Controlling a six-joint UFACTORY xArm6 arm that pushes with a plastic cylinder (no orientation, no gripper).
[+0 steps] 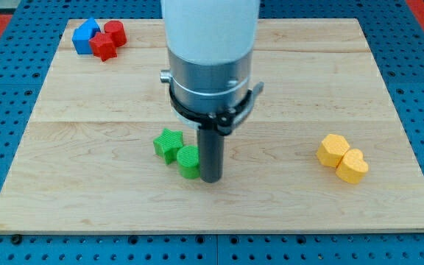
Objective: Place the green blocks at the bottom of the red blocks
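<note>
The arm comes straight down from the view's top centre: a smooth white sleeve, then a brushed grey metal collar ringed by a dark clamp, then the straight dark rod. My tip (211, 179) rests on the bench (285, 191) a little below the middle, just to the view's right of the green cylinder (188, 161) and touching it or very nearly so; the exact contact cannot be made out. There is no end effector to open or close here, only the plain rod, so nothing is clamped.

The green star (168, 144) sits just up and to the view's left of the green cylinder, the two pressed close together. Both look like matte plastic with crisp edges.

At the view's top left corner lie the red blocks: a red cylinder (115, 32) and, just below and to its left, a red star (103, 46), with two blue blocks (85, 35), a cube and a triangle, against their left side. These four form one tight cluster, well apart from the green pair.

Toward the view's right sit two yellow blocks touching: a yellow hexagon (333, 149) and, at its lower right, a yellow heart (352, 166).

The bench is a pale wooden board with visible grain and plank seams, lying on a blue perforated surface (6, 243)
</note>
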